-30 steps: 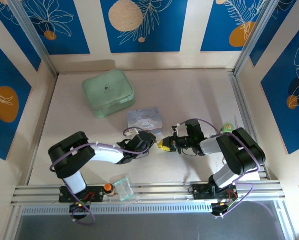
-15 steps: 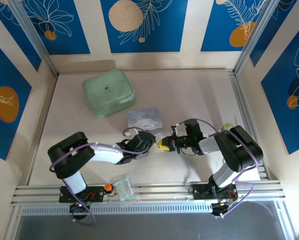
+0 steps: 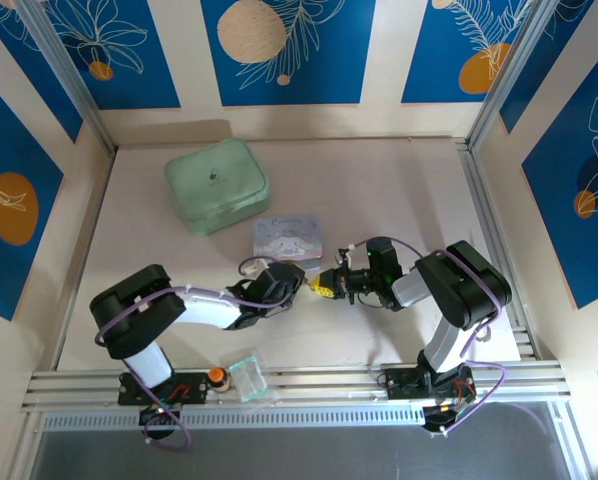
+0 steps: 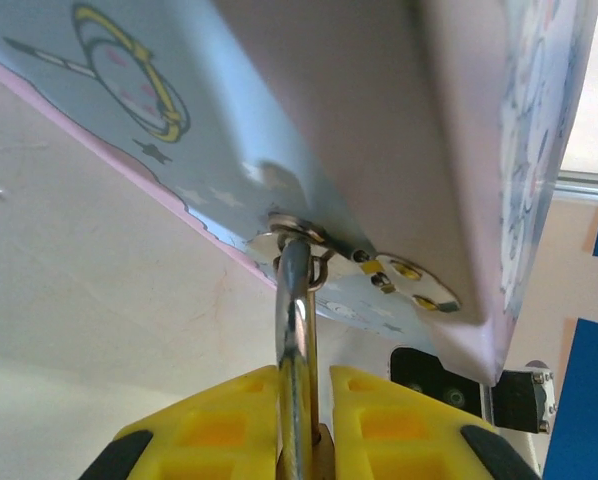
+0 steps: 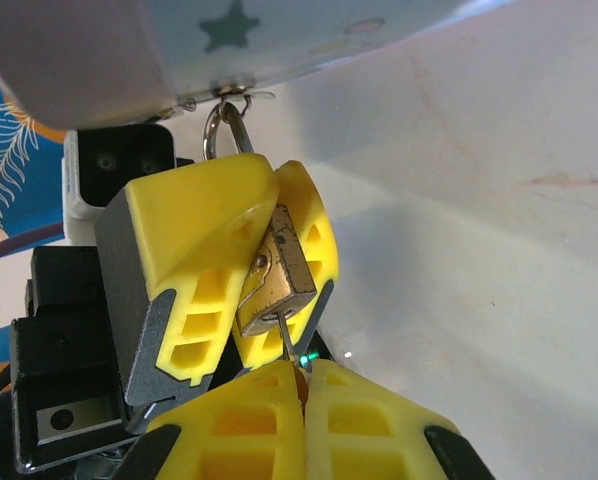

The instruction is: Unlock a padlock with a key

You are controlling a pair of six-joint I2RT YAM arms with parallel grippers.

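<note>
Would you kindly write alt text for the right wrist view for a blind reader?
A brass padlock, gripped by the left end effector, is hooked to a pastel tin; the right end effector holds a thin key at its underside.

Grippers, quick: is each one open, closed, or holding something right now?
Left gripper: closed on the padlock.
Right gripper: closed on the key, its tip at the padlock's underside.

The padlock (image 5: 276, 272) is dull brass, its shackle (image 4: 295, 325) shiny metal, the tin (image 4: 359, 130) smooth and satiny.
</note>
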